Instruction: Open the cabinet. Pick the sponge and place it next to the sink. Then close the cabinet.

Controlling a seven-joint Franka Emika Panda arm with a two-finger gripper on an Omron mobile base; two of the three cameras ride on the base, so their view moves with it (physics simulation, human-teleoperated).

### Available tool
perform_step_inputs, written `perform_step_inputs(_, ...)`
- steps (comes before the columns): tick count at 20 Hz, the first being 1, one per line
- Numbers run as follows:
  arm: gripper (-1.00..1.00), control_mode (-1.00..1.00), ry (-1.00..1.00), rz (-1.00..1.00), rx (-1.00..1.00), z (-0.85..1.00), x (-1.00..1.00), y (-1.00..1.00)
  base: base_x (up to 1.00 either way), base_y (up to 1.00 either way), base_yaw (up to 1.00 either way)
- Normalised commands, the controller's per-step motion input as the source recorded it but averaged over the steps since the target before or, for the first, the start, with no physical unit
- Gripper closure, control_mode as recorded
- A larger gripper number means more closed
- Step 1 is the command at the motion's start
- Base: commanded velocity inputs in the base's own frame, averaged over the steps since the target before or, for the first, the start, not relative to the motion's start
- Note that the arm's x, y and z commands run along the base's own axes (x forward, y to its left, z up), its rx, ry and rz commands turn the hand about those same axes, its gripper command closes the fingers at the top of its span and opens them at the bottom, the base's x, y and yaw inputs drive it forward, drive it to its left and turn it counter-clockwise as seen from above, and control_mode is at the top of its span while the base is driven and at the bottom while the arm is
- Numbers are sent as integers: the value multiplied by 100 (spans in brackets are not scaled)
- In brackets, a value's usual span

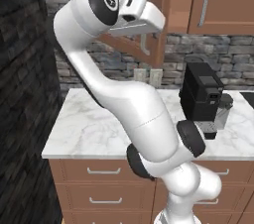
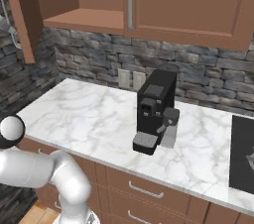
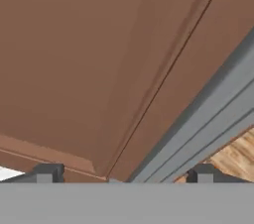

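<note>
The brown wall cabinet (image 2: 89, 0) stands with its left door (image 2: 19, 17) swung wide open, and the shelf (image 2: 84, 20) inside looks bare. In the hand view my gripper (image 3: 124, 176) is open and close against that door's panel (image 3: 84, 64). The silver bar handle (image 3: 213, 111) runs slantwise down to the gap between the fingertips (image 3: 47, 173). From the left base view my hand is raised beside the open door (image 1: 161, 15) and its handle (image 1: 145, 44). The sponge and the sink are out of view.
A black coffee machine (image 2: 155, 109) stands on the white marble counter (image 2: 84, 114) under the closed right door (image 2: 193, 0). A black cooktop (image 2: 243, 153) lies at the right edge. Drawer units (image 1: 104, 188) run below the counter, and a dark stone wall (image 1: 22, 94) rises on the left.
</note>
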Motion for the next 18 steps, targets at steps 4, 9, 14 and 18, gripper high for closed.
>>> perform_step_inputs(4,-100,-100,-13,2,13,-9,0,-100,0,0,0)
perform_step_inputs(9,-100,-100,-15,19,1,-14,25,-100,0,0,0)
perform_step_inputs(14,-100,-100,-26,35,-7,-65,2,-100,0,0,0)
perform_step_inputs(18,-100,-100,-21,33,-11,-31,49,-100,0,0,0)
